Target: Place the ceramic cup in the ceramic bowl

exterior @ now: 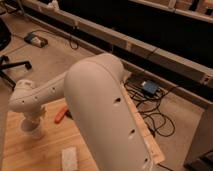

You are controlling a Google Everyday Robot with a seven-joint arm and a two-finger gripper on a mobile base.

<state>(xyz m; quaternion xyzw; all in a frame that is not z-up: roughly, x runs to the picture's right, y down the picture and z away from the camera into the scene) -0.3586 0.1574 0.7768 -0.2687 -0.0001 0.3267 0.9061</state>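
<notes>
The arm [100, 112] is matte white throughout; its near link is a broad, rounded shell with three small dark holes in a row down one side; the far link is slimmer and tubular, dotted with similar holes, ending in a rounded joint; the gripper [31, 128], also pale, sits below that joint at lower left.

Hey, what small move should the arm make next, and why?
Probably a short straight lift. The pincer sits low over the left of the wooden table, on a pale shape that looks like the cup. No bowl shows, and the arm hides much of the table. Rising first would likely clear the table before any carry.
</notes>
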